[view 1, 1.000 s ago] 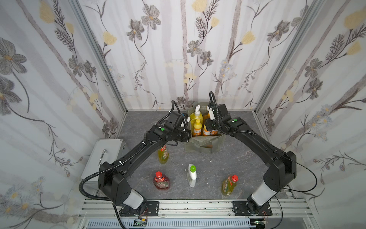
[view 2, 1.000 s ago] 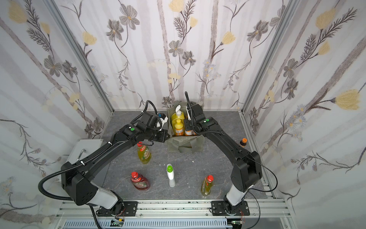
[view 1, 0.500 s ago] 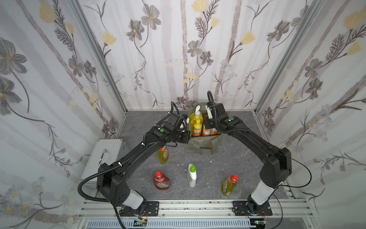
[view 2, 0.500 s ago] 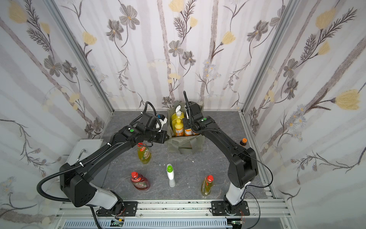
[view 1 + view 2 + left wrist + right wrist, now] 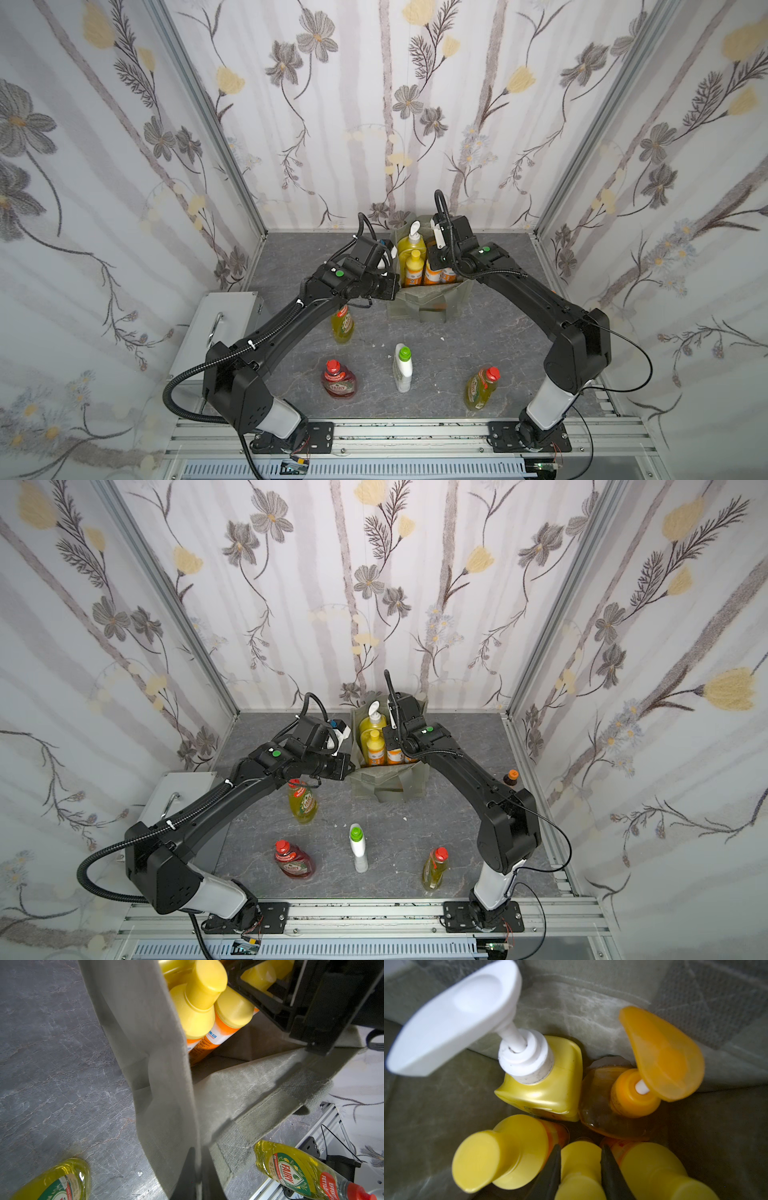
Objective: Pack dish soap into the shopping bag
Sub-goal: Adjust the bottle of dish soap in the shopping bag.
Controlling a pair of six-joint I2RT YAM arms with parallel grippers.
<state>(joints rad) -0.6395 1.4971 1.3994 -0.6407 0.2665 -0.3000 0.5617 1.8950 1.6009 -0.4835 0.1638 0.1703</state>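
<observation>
Standing at the upper centre in both top views, the shopping bag (image 5: pixel 428 300) rests on the grey worktop (image 5: pixel 457 353), with a yellow pump bottle (image 5: pixel 409 249) and orange bottles (image 5: pixel 432 275) upright inside. Lower on the worktop, well apart, are a yellow-green bottle (image 5: pixel 343 329), a red bottle (image 5: pixel 338 380), a white bottle (image 5: pixel 402 370) and a second yellow-green bottle (image 5: pixel 480 384).

In the left wrist view, the left fingers (image 5: pixel 185 1176) at the lower centre are clenched on the bag's fabric edge.

In the right wrist view, the right fingers (image 5: pixel 551 1172) at the bottom centre grasp the yellow cap of the middle orange bottle (image 5: pixel 580 1158), between two like bottles. The yellow pump bottle and an orange pump bottle (image 5: pixel 602 1105) fill the middle of the frame.
</observation>
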